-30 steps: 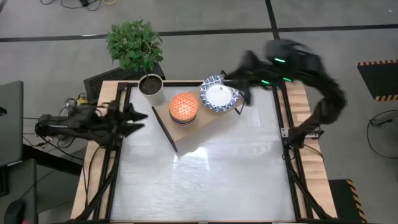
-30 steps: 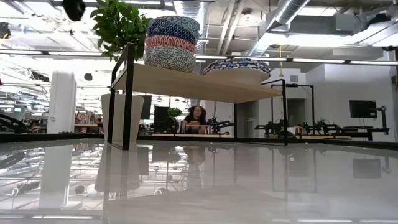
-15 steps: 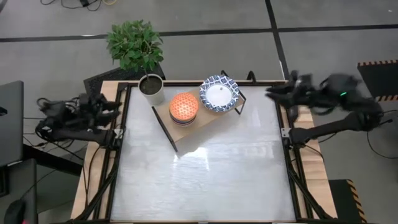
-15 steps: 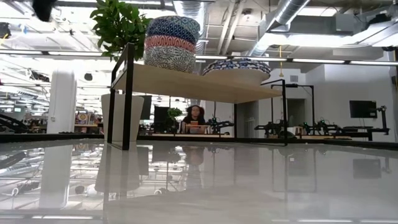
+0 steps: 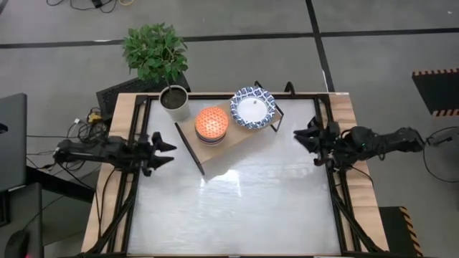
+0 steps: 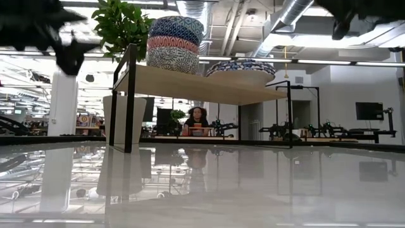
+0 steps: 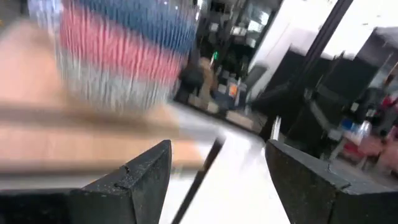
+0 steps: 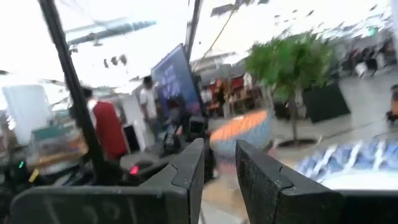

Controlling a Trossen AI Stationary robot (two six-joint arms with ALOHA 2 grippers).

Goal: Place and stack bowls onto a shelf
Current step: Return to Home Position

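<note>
The shelf (image 5: 237, 140), a light plank on black legs, stands at the table's far side. On its left part sits a stack of small bowls (image 5: 212, 123), red-orange from above and banded blue and red from the side (image 6: 175, 44). A wide blue-and-white bowl (image 5: 252, 109) rests on its right part (image 6: 242, 67). My left gripper (image 5: 169, 147) hovers open at the table's left edge, pointing toward the shelf; its wrist view shows the blurred stack (image 7: 118, 56). My right gripper (image 5: 300, 136) hovers at the right edge with a narrow gap between its fingers (image 8: 219, 155).
A white plant pot (image 5: 174, 102) stands left of the shelf, with a leafy plant (image 5: 154, 50) behind the table. Bare glossy table (image 5: 237, 208) spreads in front of the shelf. A person (image 6: 198, 120) sits in the room beyond.
My right gripper has drawn away from the wide bowl on the shelf, swung out to the table's right edge, then come back in and toward the near side. My left gripper pulled back left, then returned toward the table. The bowls and shelf have stayed put.
</note>
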